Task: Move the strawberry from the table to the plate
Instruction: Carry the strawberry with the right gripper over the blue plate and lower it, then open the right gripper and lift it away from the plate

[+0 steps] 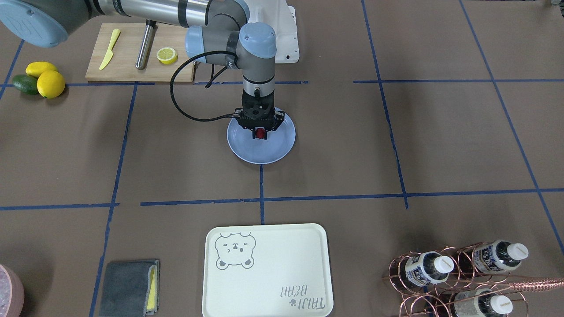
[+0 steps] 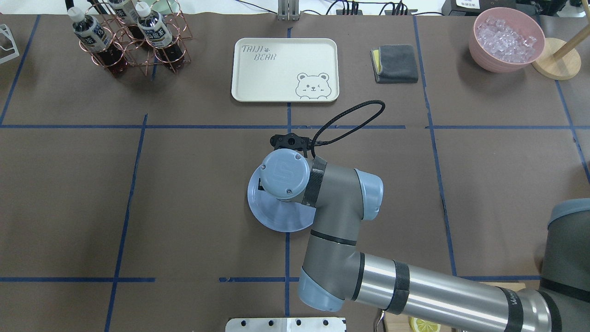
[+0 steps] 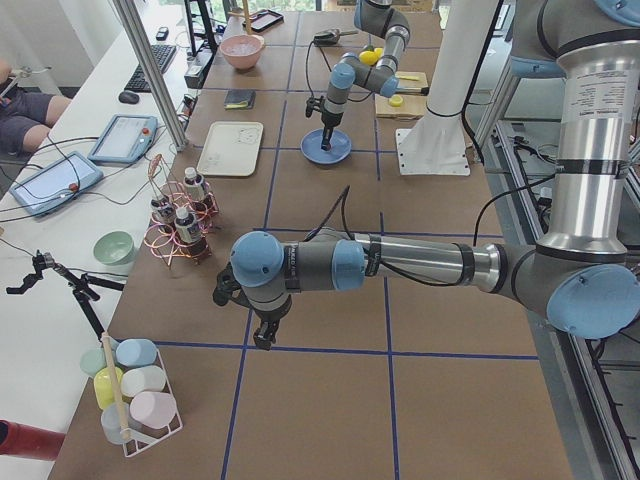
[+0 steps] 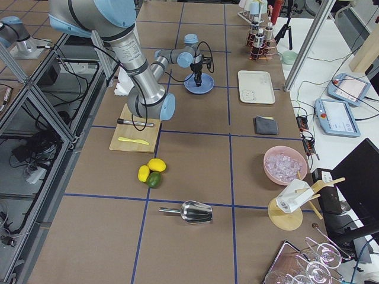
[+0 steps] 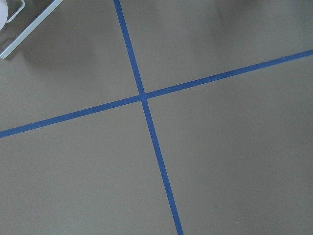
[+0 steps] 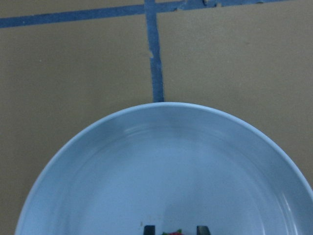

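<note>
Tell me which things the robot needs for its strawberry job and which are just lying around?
For the job: the strawberry, the right claw holding it, the blue plate below.
Just lying about: lemons, cutting board, bear tray, grey cloth, bottles, ice bowl.

the cream tray [image 2: 286,76] on the surface [image 2: 184,193] carries the printed words "taiji bear" beside a bear drawing. the right arm's round joint cap [image 2: 285,173] bears what looks like a "ur" mark. labels on the bottles [image 2: 87,34] are too small to read.
</note>
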Tool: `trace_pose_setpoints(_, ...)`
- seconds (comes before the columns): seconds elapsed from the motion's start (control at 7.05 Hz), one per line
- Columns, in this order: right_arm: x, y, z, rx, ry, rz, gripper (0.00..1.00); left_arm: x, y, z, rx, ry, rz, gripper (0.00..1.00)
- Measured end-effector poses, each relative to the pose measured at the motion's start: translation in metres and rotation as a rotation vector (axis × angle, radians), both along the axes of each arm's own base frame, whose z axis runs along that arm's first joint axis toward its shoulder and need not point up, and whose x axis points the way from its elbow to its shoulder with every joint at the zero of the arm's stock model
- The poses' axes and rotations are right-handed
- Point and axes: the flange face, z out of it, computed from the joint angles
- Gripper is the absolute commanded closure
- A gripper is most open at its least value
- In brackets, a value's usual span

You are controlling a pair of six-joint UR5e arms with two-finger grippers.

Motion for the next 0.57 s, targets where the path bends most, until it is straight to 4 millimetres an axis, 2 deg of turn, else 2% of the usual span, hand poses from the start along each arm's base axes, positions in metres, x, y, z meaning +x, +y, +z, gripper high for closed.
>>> trace_pose_setpoints(0.14, -0.0002, 0.0003, 0.0003, -0.001, 0.002, 0.000, 0.01, 0.0000, 0.0000, 0.0003, -0.001, -0.001, 0.000, 0.00)
trace_pose_setpoints(0.57, 0.0031, 0.0005, -0.0087, 0.014, -0.013, 0.000, 0.00, -0.0001, 0.0000, 0.0006, -0.001, -0.001, 0.000, 0.00)
